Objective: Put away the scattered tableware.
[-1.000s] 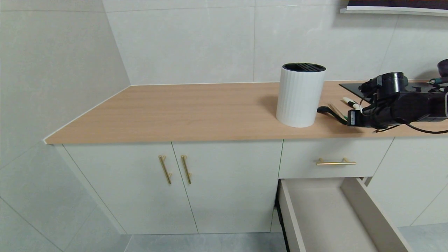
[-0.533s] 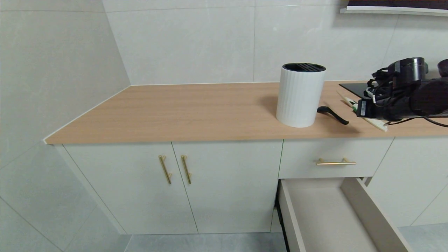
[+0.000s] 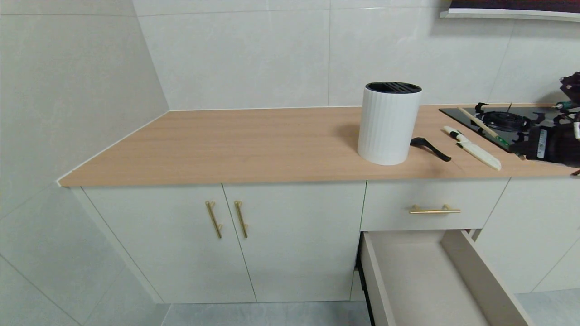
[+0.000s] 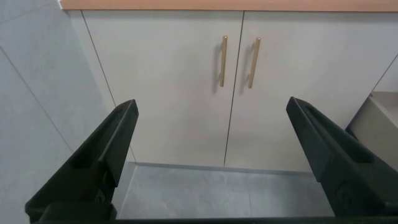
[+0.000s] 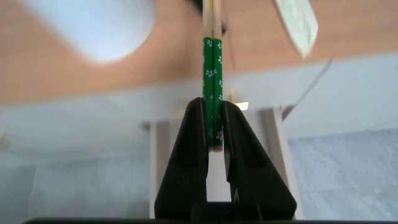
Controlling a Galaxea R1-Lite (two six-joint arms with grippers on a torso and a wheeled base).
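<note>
Gripping chopsticks (image 5: 211,59) in right gripper (image 5: 212,107), pinched narrow on green ends, raised near stove (image 3: 503,118) edge, past knife (image 3: 473,149). Mid-carry by look of it: lifted, not yet stowed. Next calls for swinging over to open drawer, lowering, dropping inside. Left gripper (image 4: 211,109): spread wide, empty, low before cabinet doors (image 4: 174,93).
</note>
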